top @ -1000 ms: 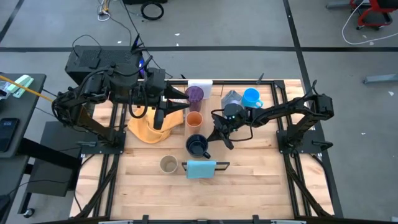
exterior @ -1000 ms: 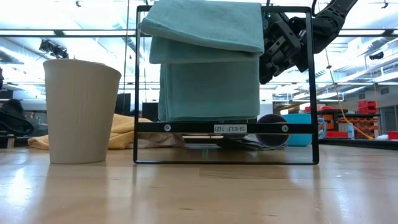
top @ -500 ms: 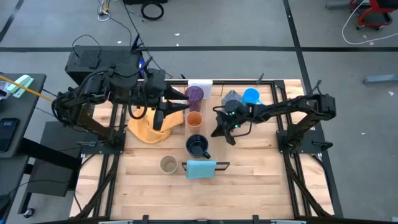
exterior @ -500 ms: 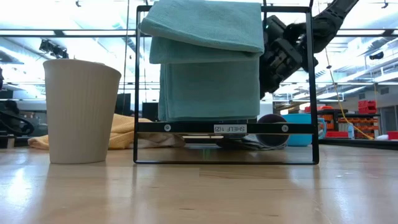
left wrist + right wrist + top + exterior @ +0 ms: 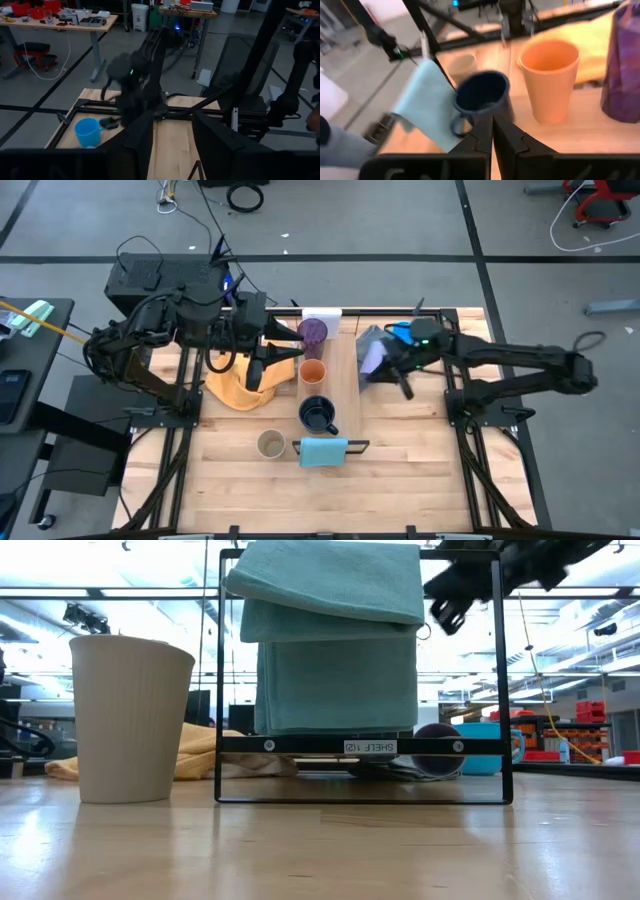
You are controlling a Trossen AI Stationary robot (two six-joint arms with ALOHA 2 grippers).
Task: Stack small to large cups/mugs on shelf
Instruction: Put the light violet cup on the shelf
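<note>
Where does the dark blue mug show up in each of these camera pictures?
High view: navy mug stands near the table's middle, just below the orange cup.
Low view: not visible.
Left wrist view: not in it.
Right wrist view: navy mug at centre, beside the orange cup.
Shared landmark: the orange cup.

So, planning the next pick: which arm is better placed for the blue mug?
Right, probably: the right gripper hangs close by the blue mug, while the left gripper is over the yellow cloth, across the shelf.
</note>
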